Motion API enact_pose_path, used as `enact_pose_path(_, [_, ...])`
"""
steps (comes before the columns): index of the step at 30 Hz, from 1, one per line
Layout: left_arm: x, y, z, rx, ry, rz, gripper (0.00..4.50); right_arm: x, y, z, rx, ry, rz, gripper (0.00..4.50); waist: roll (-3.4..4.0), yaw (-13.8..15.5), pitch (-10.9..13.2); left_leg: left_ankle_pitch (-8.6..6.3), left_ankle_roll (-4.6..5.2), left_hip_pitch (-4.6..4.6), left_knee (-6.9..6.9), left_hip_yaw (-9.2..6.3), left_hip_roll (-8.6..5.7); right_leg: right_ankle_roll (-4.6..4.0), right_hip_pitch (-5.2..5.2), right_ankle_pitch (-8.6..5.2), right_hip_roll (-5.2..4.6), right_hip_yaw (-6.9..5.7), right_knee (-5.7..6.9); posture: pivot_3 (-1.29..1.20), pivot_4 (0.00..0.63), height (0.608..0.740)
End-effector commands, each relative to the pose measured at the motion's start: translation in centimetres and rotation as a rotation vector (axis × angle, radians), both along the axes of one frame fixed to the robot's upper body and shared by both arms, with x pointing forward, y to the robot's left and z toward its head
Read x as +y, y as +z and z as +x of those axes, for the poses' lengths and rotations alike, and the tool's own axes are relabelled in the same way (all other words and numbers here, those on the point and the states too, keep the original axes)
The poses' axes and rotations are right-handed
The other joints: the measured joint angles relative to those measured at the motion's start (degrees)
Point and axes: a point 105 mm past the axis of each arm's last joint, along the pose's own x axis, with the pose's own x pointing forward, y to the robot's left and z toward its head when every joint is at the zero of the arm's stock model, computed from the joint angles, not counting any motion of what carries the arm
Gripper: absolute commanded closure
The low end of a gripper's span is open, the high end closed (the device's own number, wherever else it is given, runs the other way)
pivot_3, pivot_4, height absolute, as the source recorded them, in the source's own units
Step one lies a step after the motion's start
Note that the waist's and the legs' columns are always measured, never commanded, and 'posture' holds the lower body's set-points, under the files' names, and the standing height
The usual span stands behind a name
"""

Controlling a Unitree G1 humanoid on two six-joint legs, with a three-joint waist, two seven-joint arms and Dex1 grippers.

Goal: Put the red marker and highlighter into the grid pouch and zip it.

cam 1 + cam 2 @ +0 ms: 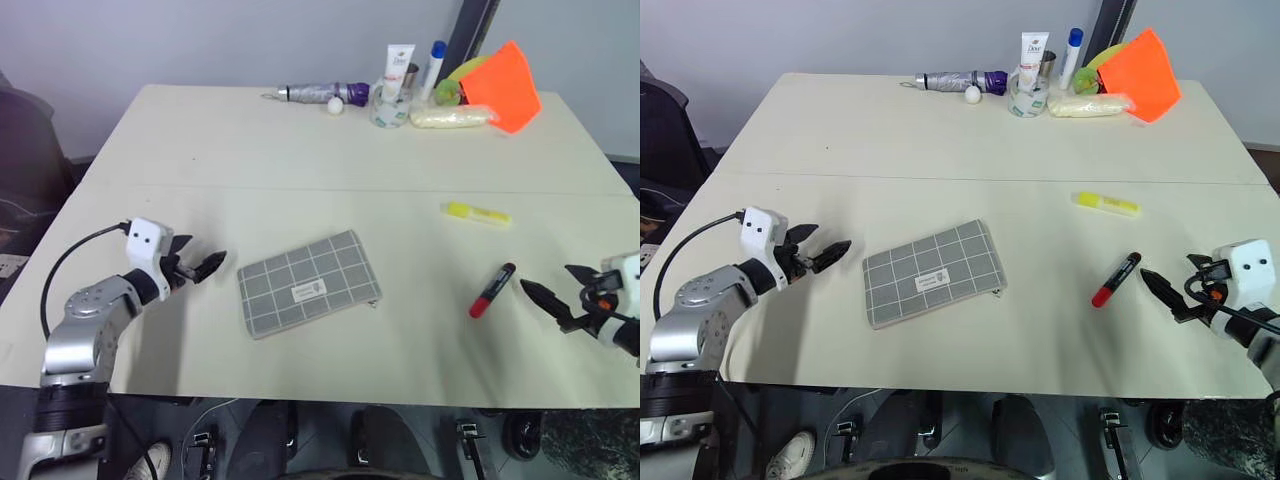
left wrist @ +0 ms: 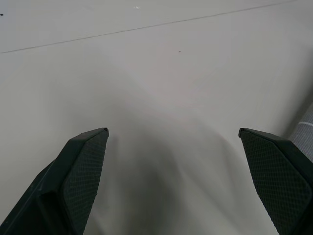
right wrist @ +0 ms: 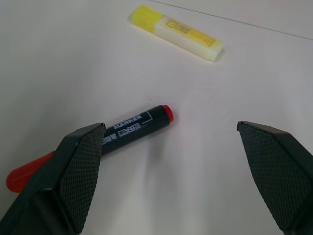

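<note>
On the pale, matte table (image 1: 300, 150) we count one grid pouch (image 1: 309, 283), one red marker (image 1: 492, 290) and one highlighter (image 1: 477, 213). The grid pouch is a flat grey fabric rectangle crossed by white lines, with a small white label; it lies slightly askew near the table's front edge, left of centre. The red marker lies by itself to the right of the pouch, a stubby cylinder with a black printed barrel and a red cap, apart from the highlighter, which is a slim yellow bar farther back.

We see two grippers, each with two black fingers whose inner pads carry a fine cross-hatched texture. Our left gripper (image 1: 200, 265) hovers just left of the pouch with its fingers spread wide and nothing between them. Our right gripper (image 1: 1170, 291) sits just right of the marker, fingers likewise spread, empty.

Along the far edge we count one folded purple umbrella (image 1: 325, 93), one small white ball (image 1: 335, 104), one white tube (image 1: 398, 68), one pale yellow packet (image 1: 452, 117) and one orange cone-shaped thing (image 1: 503, 85).
</note>
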Motion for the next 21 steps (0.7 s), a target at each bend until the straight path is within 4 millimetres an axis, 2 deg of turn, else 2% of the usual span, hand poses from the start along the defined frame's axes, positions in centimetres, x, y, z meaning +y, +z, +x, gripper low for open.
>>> enact_pose_path(1, [0.9, 1.7, -0.3, -0.068, 0.028, 0.028, 0.0, -0.1, 0.8, 0.4, -0.041, 0.007, 0.001, 0.02, 0.0, 0.0, 0.0, 0.0, 0.0, 0.0, -0.01, 0.0, 0.0, 0.0, -0.01, 0.0, 0.0, 0.0, 0.0, 0.0, 0.15, 0.74])
enact_pose_path(9, [1.4, 1.4, -0.7, -0.066, 0.044, 0.046, 0.0, 0.8, 1.2, 1.4, -0.07, 0.035, 0.003, 0.02, 0.01, 0.0, 0.0, 0.0, 0.0, 0.0, 0.0, 0.0, 0.0, 0.0, 0.0, 0.0, 0.0, 0.0, 0.0, 0.0, 0.15, 0.74])
enact_pose_path(12, [1.5, 1.5, -0.9, -0.081, 0.031, 0.063, 0.0, 1.9, 1.9, 2.0, -0.096, 0.071, 0.011, 0.02, 0.01, 0.0, 0.0, 0.0, 0.0, 0.0, -0.01, 0.0, 0.0, 0.0, -0.01, 0.0, 0.0, 0.0, 0.0, 0.0, 0.15, 0.74])
enact_pose_path(17, [0.9, 1.4, -1.9, -0.133, -0.057, 0.177, 0.0, 6.7, 3.0, 3.4, -0.127, 0.224, 0.025, 0.02, 0.03, -0.4, 0.0, 0.0, 0.0, 0.0, -0.05, 0.0, 0.02, -0.02, -0.05, 0.0, 0.0, 0.01, 0.0, 0.0, 0.15, 0.74])
enact_pose_path(19, [0.4, 1.4, -2.6, -0.163, -0.101, 0.219, 0.0, 9.4, 3.1, 3.9, -0.128, 0.316, 0.031, 0.02, 0.03, -0.5, 0.0, 0.0, -0.01, 0.0, -0.07, 0.01, 0.02, -0.03, -0.07, -0.01, -0.01, 0.02, 0.0, 0.0, 0.15, 0.74])
enact_pose_path(21, [0.2, 1.4, -3.3, -0.184, -0.129, 0.243, 0.0, 11.7, 3.2, 4.3, -0.138, 0.386, 0.047, 0.52, 0.03, -0.5, 0.0, -0.01, -0.01, -0.01, -0.11, 0.01, 0.01, -0.04, -0.08, -0.01, -0.04, 0.03, -0.06, 0.0, 0.15, 0.74])
